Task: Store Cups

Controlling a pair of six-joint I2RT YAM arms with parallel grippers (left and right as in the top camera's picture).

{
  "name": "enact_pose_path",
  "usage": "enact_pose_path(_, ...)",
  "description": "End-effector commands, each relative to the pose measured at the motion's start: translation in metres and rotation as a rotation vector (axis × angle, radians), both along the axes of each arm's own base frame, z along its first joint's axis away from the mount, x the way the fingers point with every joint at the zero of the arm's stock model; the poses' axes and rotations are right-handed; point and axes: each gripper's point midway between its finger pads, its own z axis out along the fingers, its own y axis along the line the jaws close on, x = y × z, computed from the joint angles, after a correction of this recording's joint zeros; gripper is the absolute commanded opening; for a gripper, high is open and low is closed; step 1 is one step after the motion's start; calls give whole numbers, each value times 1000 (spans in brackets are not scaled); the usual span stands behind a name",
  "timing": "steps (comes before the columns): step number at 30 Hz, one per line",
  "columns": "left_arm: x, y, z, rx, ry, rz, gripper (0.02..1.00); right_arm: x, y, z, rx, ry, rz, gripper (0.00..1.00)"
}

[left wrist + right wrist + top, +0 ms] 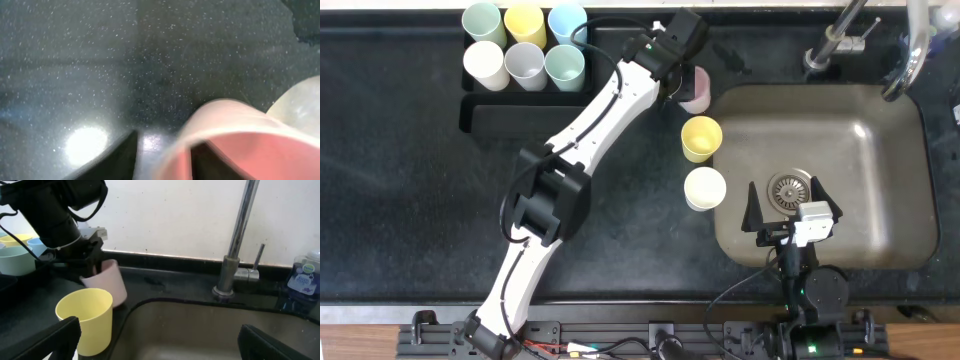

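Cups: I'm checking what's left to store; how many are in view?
9. Six in the black tray: green, yellow, blue, white, grey, teal. A pink cup at the left gripper, a yellow cup and a cream cup beside the sink. Nested cups may hide.

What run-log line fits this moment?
left hand: closing on pink cup | right hand: open over sink | tray: six cups | counter: yellow cup, white cup

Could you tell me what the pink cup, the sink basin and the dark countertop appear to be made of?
Pale pink tapered cup: probably plastic, matte, no glare on its thin wall.
Rectangular grey sink basin: likely brushed stainless steel, soft metallic sheen.
Black speckled countertop: polished stone or composite, glossy, mirroring a lamp.
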Motion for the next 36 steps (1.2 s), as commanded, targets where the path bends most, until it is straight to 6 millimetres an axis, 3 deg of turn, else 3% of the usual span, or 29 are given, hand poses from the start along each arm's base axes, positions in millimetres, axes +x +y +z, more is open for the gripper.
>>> enact_pose_path(1,0,-6,7,-26,1,-17,91,0,0,-4,-4,0,-2,996)
enact_pose_path(5,-2,-6,10,-26,4,-21,38,0,0,-4,-4,1,-2,998)
enact_pose_path(7,-1,-6,21,-32,-16,-18,34,0,0,-4,-4,0,-2,998)
enact_pose_path(12,1,8,75,-37,-107,11,34,0,0,-4,-4,0,-2,993)
enact_pose_path(16,-5,39,129,-8,-182,64,34,0,0,-4,-4,0,-2,998)
enact_pose_path(18,-8,61,157,5,-223,102,34,0,0,-4,-4,0,-2,996)
enact_pose_path(22,-17,111,194,2,-268,184,34,0,0,-4,-4,0,-2,998)
enact_pose_path(26,-33,175,201,11,-262,286,34,0,0,-4,-4,0,-2,993)
enact_pose_path(31,-59,253,182,30,-203,377,34,0,0,-4,-4,0,-2,1000)
enact_pose_path(36,-75,302,159,55,-130,368,34,0,0,-4,-4,0,-2,996)
